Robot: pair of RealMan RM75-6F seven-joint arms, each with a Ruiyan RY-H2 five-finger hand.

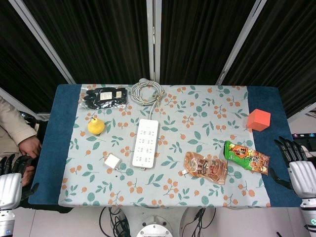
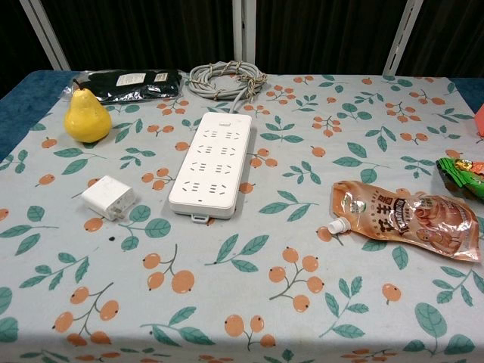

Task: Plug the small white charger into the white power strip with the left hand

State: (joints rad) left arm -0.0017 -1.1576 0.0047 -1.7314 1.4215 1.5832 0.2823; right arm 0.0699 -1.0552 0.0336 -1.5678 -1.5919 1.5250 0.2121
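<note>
A: From the head view, where is the charger?

B: The small white charger [image 1: 112,161] lies flat on the worktop [image 1: 217,118], just beside the white power strip [image 1: 145,143], off the strip's near end at about 9 o'clock, with a narrow gap between them. The strip runs lengthwise toward 12 o'clock, where its grey cable [image 1: 146,92] is coiled.

A: And the hands?

B: The left hand [image 1: 11,182] hangs off the worktop's near corner at 8 o'clock, fingers apart and holding nothing. The right hand [image 1: 298,165] sits off the edge at 4 o'clock, fingers likewise spread and empty. Both are well apart from the charger.

A: Anything else there?

B: A yellow pear [image 1: 96,126] at 10 o'clock of the strip, a black packet [image 1: 104,97] beyond it, an orange cube [image 1: 258,119] far toward 2 o'clock, a brown pouch [image 1: 206,167] and a green snack bag [image 1: 247,157] toward 4 o'clock.

A: And the chest view?

B: Neither hand shows there. The charger [image 2: 110,197] rests at 8 o'clock of the strip [image 2: 212,163], apart from it. The pear [image 2: 86,116] stands upright at 10 o'clock, the cable [image 2: 227,79] at 12, the pouch [image 2: 408,218] at 4.
</note>
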